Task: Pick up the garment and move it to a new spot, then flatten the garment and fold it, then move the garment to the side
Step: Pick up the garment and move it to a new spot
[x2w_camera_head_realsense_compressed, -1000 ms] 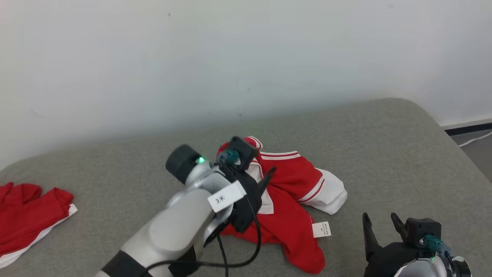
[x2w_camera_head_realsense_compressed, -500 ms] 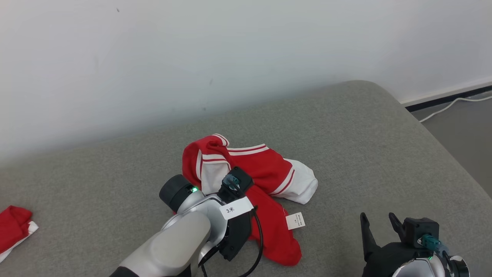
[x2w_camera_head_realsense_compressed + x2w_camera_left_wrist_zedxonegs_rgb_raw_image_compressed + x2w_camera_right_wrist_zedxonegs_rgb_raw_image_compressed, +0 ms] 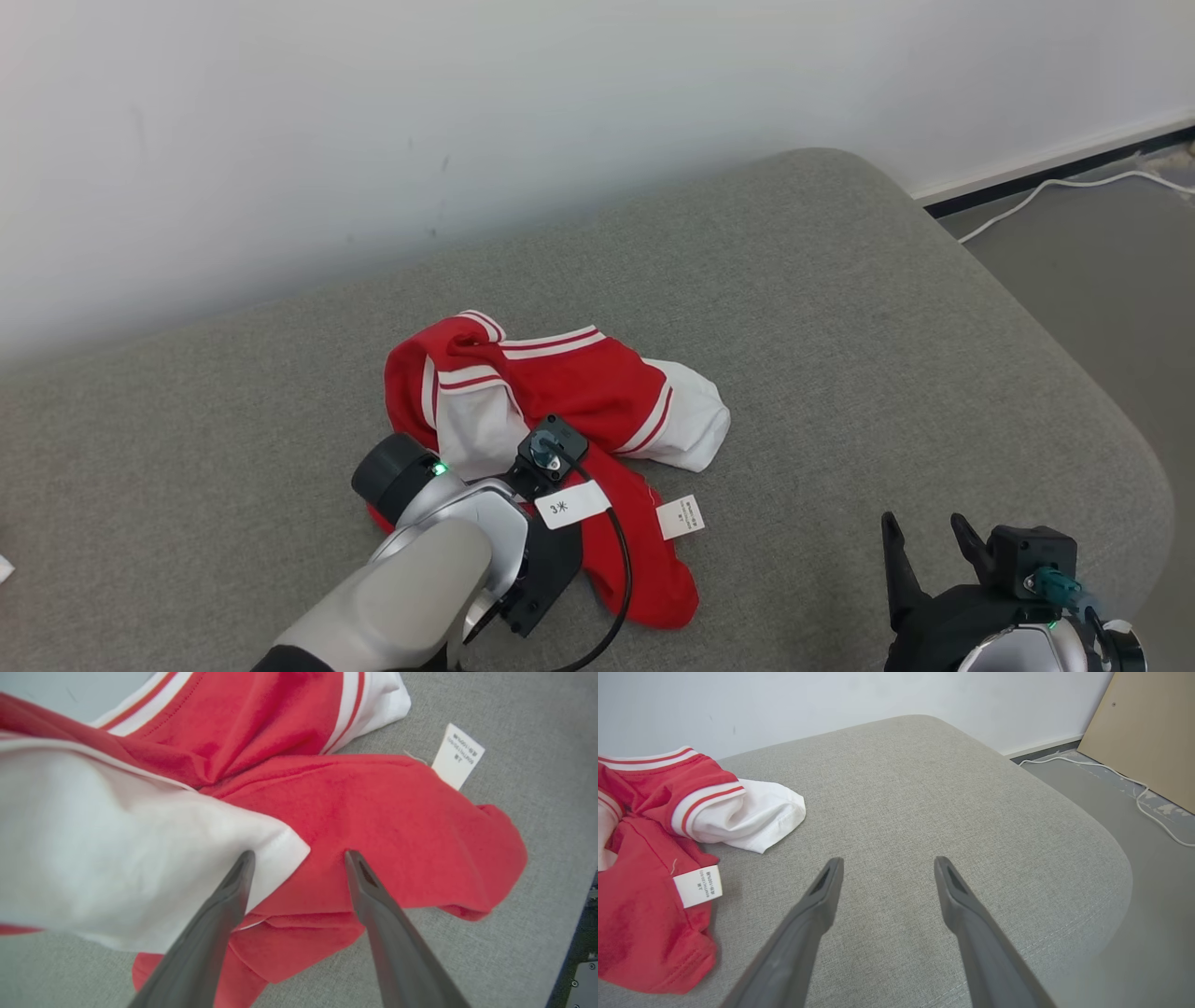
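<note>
At the left gripper [image 3: 299,854]: spread to full width, clasping nothing, poised just over the garment [image 3: 373,812], one tip above the stitched hem of the white panel [image 3: 117,849], the other above red cloth; cannot tell whether touching or a shade clear. At the right gripper [image 3: 886,861]: likewise wide apart and holding nothing, hovering over bare grey cushion [image 3: 924,788], well to the right of the heap. Beyond the left tips: a crumpled red top with white striped bands, lying near the middle of the cushion, one white sleeve end bunched toward the right, a red flap trailing toward the robot, a small white care label [image 3: 458,756] poking out at the edge. Looks light, limp and thin, probably a soft knit. Expect no stiffness at all: hangs and drapes from wherever pinched, and likely drags a little on the woven upholstery. Nothing breakable here. Better to bite a doubled fold or a sewn hem than a single layer, for more bulk to close on; the white hem right under the left tips seems a fair place. Some risk of snagging the cushion cover too if pressed down hard. For the later flattening, best to take two corners well apart, one per gripper. Farther out: pale wall [image 3: 560,112] behind, floor [image 3: 1120,308] off to the right.
</note>
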Tool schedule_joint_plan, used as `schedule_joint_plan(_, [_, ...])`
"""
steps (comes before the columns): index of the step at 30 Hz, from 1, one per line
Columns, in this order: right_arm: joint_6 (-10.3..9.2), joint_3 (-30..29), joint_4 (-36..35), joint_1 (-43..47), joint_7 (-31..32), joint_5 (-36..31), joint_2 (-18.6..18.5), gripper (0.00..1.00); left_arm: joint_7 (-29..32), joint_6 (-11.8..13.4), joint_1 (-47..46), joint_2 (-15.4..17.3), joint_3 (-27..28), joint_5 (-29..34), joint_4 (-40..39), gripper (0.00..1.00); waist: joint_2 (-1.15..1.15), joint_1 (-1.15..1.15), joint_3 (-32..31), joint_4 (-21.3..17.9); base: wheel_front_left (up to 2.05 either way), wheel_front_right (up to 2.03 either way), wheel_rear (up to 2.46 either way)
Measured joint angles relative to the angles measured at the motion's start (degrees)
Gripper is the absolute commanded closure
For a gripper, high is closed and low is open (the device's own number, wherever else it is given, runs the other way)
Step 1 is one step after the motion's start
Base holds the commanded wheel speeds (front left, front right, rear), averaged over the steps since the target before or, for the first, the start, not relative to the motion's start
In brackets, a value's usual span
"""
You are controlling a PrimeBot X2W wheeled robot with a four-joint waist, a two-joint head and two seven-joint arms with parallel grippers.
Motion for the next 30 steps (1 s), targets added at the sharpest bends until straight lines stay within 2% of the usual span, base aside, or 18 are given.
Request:
schedule_joint_plan(7, [0.00,0.2,0.0,0.0,-0.2,0.4,0.0,0.00,0.4,2.1,-1.7,0.0,-0.4,1.0,2.2,0.00,0.00,0.00,0.7,0.0,0.00,0.00,0.00])
schedule_joint_plan(20, [0.00,1.8,0.1,-0.6,-0.4,1.0,0.0,0.00,-0.8,2.2,-2.2,0.0,-0.5,1.0,5.1,0.00,0.00,0.00,2.4,-1.1,0.00,0.00,0.00])
schedule_joint_plan(21, [0.00,1.8,0.1,-0.8,-0.4,1.3,0.0,0.00,-0.9,2.2,-2.2,0.0,-0.5,1.0,5.2,0.09,0.00,0.00,2.6,-1.3,0.00,0.00,0.00])
schedule_joint_plan(22, [0.00,1.8,0.2,-1.0,-0.4,1.4,0.0,0.00,-1.1,2.2,-2.3,0.0,-0.4,1.0,5.3,0.23,0.00,0.00,2.8,-1.5,0.00,0.00,0.00])
schedule_joint_plan(23, [0.00,1.7,0.2,-1.4,-0.5,1.4,0.0,0.00,-1.2,2.2,-2.5,0.0,-0.4,0.8,5.2,0.52,0.00,0.00,3.1,-1.7,0.00,0.00,0.00])
schedule_joint_plan(24, [0.00,1.5,0.2,-1.4,-0.6,1.5,0.0,0.00,-1.3,2.3,-2.9,0.0,-0.3,0.7,5.1,0.63,0.00,0.00,3.3,-1.8,0.00,0.00,0.00])
schedule_joint_plan(25, [0.00,1.5,0.3,-1.4,-0.8,1.6,0.0,0.00,-1.7,2.5,-3.4,0.0,-0.2,0.7,5.1,0.79,0.00,0.00,3.6,-1.9,0.00,0.00,0.00])
schedule_joint_plan(26, [0.00,1.3,0.3,-1.4,-0.9,1.8,0.0,0.00,-1.8,2.7,-3.7,0.0,-0.1,0.5,4.8,1.00,0.00,0.00,3.7,-1.9,0.00,0.00,0.00])
schedule_joint_plan(30, [0.00,0.9,0.5,-1.4,-1.0,2.0,0.0,0.00,-1.9,2.6,-4.8,0.0,-0.2,0.4,4.5,1.00,0.00,0.00,4.1,-1.6,0.00,0.00,0.00])
